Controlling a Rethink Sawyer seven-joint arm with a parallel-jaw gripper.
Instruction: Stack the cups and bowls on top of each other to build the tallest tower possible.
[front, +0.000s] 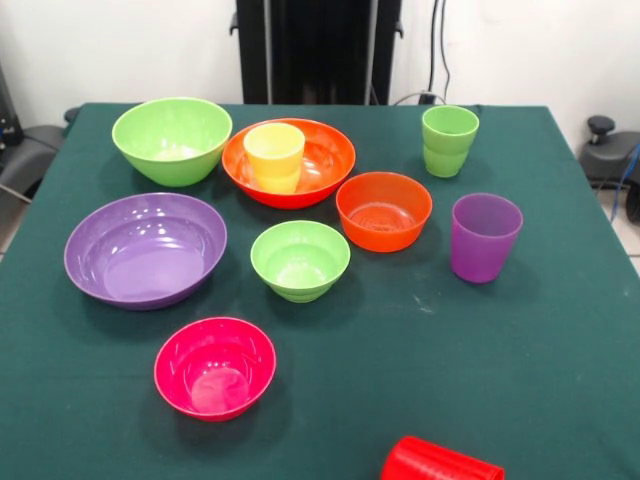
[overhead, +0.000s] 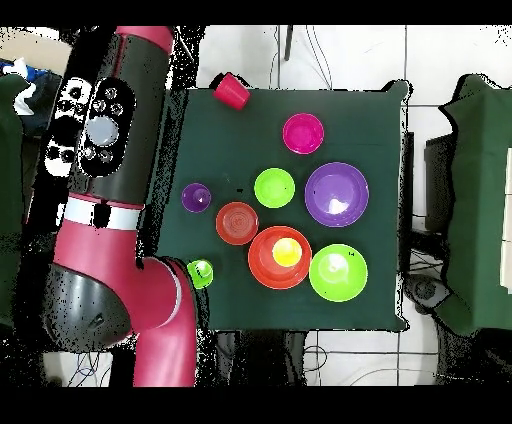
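Gripper: shows in neither view, so its state cannot be told. Only the red and black arm (overhead: 110, 200) appears, in the overhead view, along one side of the table (front: 520, 380). Places are therefore given against the arm and neighbouring items.

1. Red cup (front: 440, 462): glossy, ribbed wall, apparently on its side at the table's near edge, partly cut off by the front view.
2. Small magenta-pink bowl (front: 214, 366): upright, standing alone.
3. Small lime green bowl (front: 299, 259): upright, mid-table, between the large purple bowl and the small orange bowl.
4. Large purple bowl (front: 145, 249): wide, shallow, on the side away from the arm.
5. Purple cup (front: 485, 237): translucent, upright, on the arm's side.
6. Small orange bowl (front: 383, 210): upright, just beside the large orange bowl.
7. Large orange bowl (front: 325, 160): holds the yellow cup (front: 274, 156), upright inside it.
8. Large lime green bowl (front: 172, 139): close against the large orange bowl's rim.
9. Light green cup (front: 449, 140): stepped wall, upright, the item nearest the arm.
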